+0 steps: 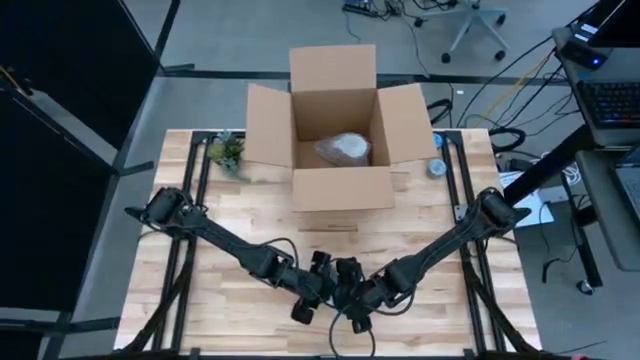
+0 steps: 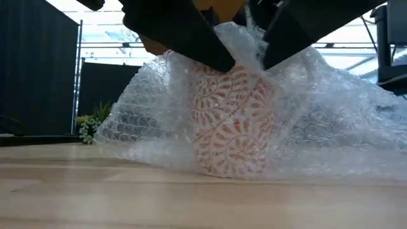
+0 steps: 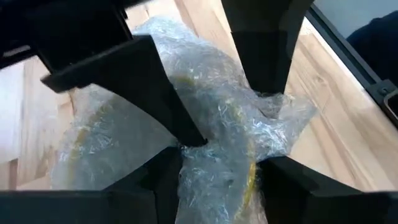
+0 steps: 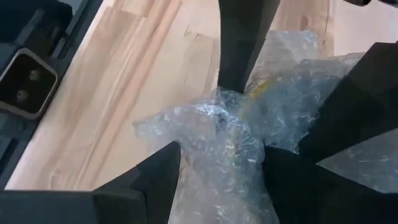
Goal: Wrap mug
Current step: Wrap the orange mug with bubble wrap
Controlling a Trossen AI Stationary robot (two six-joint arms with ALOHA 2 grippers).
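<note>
A patterned orange-and-white mug (image 2: 232, 127) stands upright near the front edge of the wooden table (image 1: 240, 225), draped in clear bubble wrap (image 2: 331, 121) that spreads onto the boards around it. Both grippers meet directly above it: the left gripper (image 3: 214, 168) and the right gripper (image 4: 221, 158) each have their fingers pinched on bunched wrap at the top of the mug, their dark fingers crossing close together and hiding the mug's rim. Farther back sits an open cardboard box (image 1: 340, 140) holding another wrapped bundle (image 1: 343, 149), with a small green plant (image 1: 226, 152) to its left and a tape roll (image 1: 437, 167) to its right.
</note>
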